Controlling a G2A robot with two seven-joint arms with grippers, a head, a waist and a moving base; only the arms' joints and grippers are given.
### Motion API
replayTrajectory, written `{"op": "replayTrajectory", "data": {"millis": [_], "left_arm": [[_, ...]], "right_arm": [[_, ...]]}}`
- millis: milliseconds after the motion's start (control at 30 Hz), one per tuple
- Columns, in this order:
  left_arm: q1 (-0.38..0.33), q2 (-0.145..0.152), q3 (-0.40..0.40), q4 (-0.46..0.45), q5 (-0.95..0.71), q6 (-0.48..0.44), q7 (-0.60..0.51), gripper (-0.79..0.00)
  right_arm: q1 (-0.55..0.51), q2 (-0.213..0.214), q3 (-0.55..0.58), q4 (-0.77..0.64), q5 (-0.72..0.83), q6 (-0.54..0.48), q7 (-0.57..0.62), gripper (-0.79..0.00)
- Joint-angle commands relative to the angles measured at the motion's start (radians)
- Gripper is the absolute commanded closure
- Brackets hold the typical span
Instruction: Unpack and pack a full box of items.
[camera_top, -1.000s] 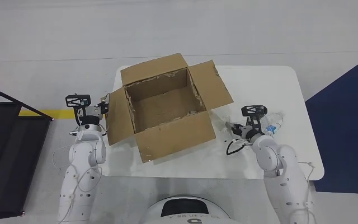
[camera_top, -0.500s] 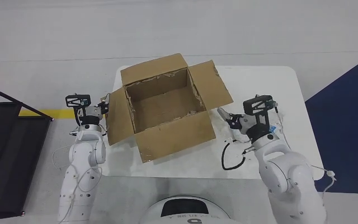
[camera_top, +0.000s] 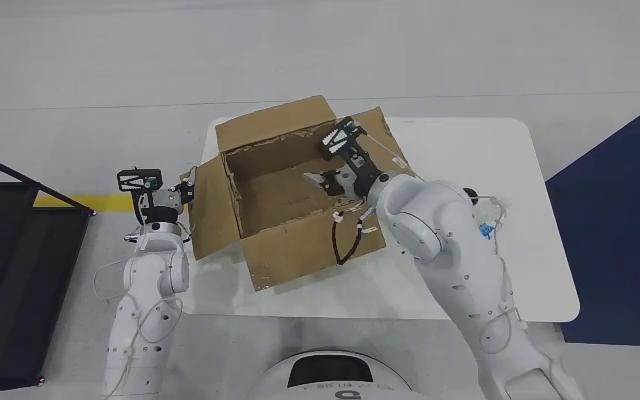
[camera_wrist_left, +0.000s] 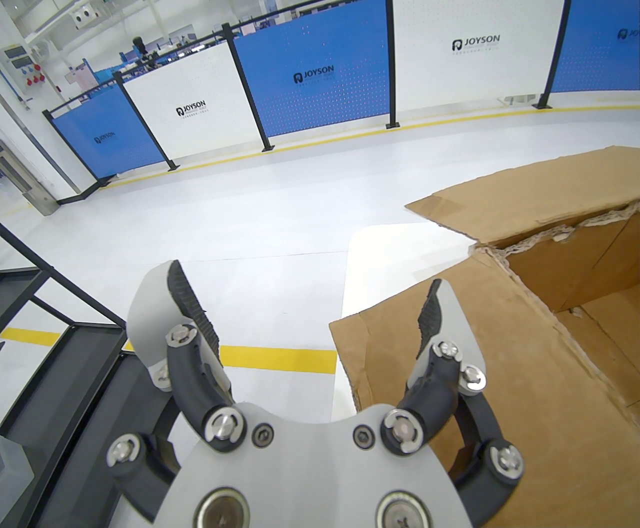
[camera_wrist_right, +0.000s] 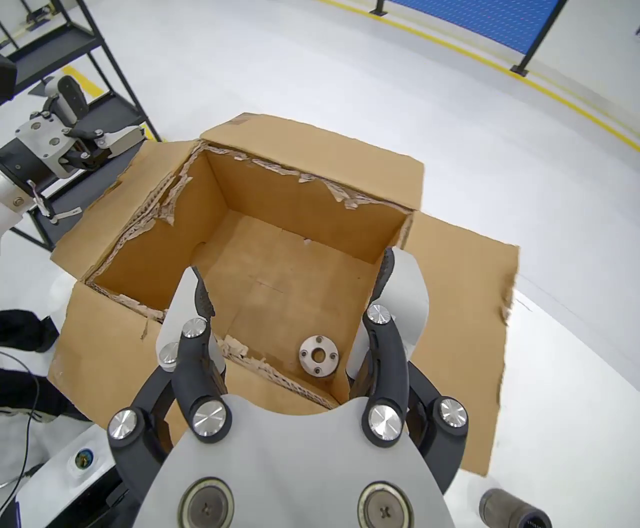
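A brown cardboard box (camera_top: 300, 250) stands on the white tabletop (camera_top: 480, 150), left of its middle, with all four flaps folded outward and ragged torn edges around its mouth. On the box floor, close to the near right corner, lies a small round metal disc (camera_wrist_right: 319, 355) with a centre hole and smaller holes around it; the floor around it is bare cardboard.

The right gripper (camera_top: 325, 183) hangs above the right side of the box opening, its arm crossing the right flap. Its fingers (camera_wrist_right: 195, 290) are spread wide with nothing between them, and the disc lies below them.

The left gripper (camera_top: 187, 190) is at the left edge of the tabletop, just beside the outer edge of the box's left flap. Its fingers (camera_wrist_left: 435, 305) are also spread apart and hold nothing; whether one touches the flap is not clear.

On the tabletop to the right of the box, near the right flap, lies a dark grey metal cylinder (camera_wrist_right: 512, 510). Farther right lies a clear plastic item with a blue part (camera_top: 487, 212). A black metal shelf rack (camera_top: 30, 260) stands on the floor left of the tabletop.
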Motion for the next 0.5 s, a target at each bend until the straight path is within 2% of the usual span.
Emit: {"op": "replayTrajectory", "data": {"millis": [0, 300, 367, 467], "left_arm": [[0.0, 0.0, 0.0, 0.0, 0.0, 0.0, 0.0, -0.785], [0.0, 0.0, 0.0, 0.0, 0.0, 0.0, 0.0, -0.785], [0.0, 0.0, 0.0, 0.0, 0.0, 0.0, 0.0, -0.785], [0.0, 0.0, 0.0, 0.0, 0.0, 0.0, 0.0, -0.785]], "right_arm": [[0.043, -0.007, -0.031, 0.037, 0.027, -0.007, -0.017, -0.785], [0.047, -0.008, -0.038, 0.052, 0.021, -0.008, -0.018, -0.785], [0.062, -0.012, -0.082, 0.091, -0.005, -0.023, 0.007, -0.785], [0.117, -0.025, -0.149, 0.164, 0.031, -0.041, 0.126, -0.785]]}}
